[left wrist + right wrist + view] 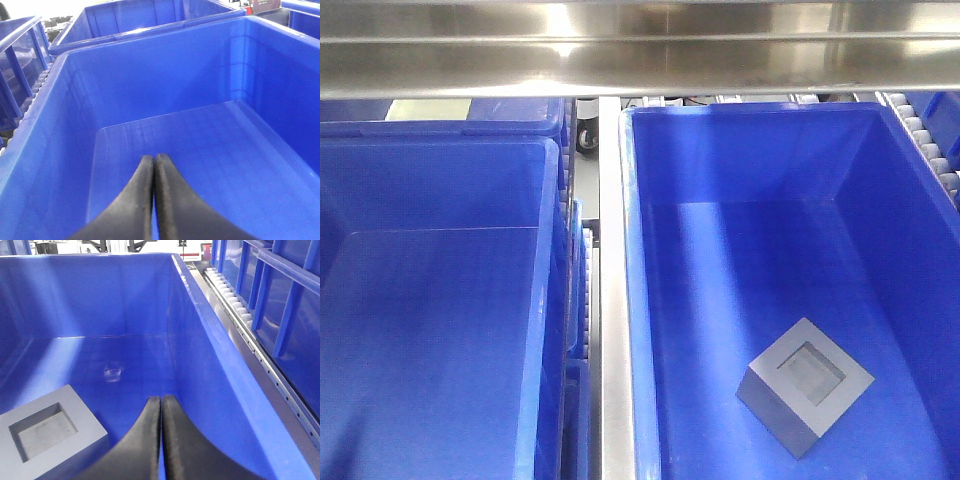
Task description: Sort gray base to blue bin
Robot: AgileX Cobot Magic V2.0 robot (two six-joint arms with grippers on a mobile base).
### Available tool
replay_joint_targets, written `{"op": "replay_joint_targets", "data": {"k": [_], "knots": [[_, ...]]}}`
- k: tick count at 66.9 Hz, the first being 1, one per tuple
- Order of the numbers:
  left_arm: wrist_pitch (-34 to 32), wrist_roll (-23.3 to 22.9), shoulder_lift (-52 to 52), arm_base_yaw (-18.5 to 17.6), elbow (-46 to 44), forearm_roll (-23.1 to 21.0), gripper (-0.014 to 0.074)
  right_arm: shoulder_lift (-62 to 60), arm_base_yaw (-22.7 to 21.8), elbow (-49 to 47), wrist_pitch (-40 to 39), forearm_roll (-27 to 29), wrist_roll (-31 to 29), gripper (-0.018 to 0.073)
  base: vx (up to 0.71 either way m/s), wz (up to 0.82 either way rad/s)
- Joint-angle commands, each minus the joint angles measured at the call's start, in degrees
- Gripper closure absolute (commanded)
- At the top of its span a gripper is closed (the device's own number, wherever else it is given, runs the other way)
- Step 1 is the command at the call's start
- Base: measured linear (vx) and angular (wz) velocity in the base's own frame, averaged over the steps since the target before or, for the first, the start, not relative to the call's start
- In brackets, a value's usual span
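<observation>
Gray base point(804, 386) lies on the floor of the right-hand blue bin point(638, 300) in the front view, down at about five o'clock of the bin's floor, turned corner-on with its square recess facing up. Nothing touches it. A second blue bin point(545, 300) stands at nine o'clock from it, beyond a metal rail point(611, 300) that runs between the two. A steel shelf edge point(640, 50) crosses the top at twelve o'clock. Neither arm shows in this view.

From the left wrist, the left gripper point(154, 165) has its two black fingers pressed together, with nothing between them. It hangs above the floor of a blue bin point(50, 150) that holds nothing I can see. Another bin point(150, 20) sits behind at twelve o'clock.

From the right wrist, the right gripper point(161, 405) is likewise closed, black fingers touching, holding nothing. The gray base point(45, 430) rests on the bin floor at about eight o'clock from the fingertips, near but apart from them, recess up. A roller track point(235, 305) runs along the outside of the bin wall point(210, 365) at two o'clock.
</observation>
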Motion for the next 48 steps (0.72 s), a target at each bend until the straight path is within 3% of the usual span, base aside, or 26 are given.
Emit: {"op": "replay_joint_targets", "data": {"k": [1, 48], "knots": [[-4.73, -0.40, -0.73, -0.07, -1.18, -0.08, 0.0603, 1.03, 0.04, 0.37, -2.15, -0.21, -0.70, 0.0564, 0.00, 0.00], [-4.73, -0.40, -0.73, -0.07, -1.18, -0.08, 0.0603, 1.03, 0.04, 0.37, -2.15, -0.21, -0.70, 0.0564, 0.00, 0.00]]}}
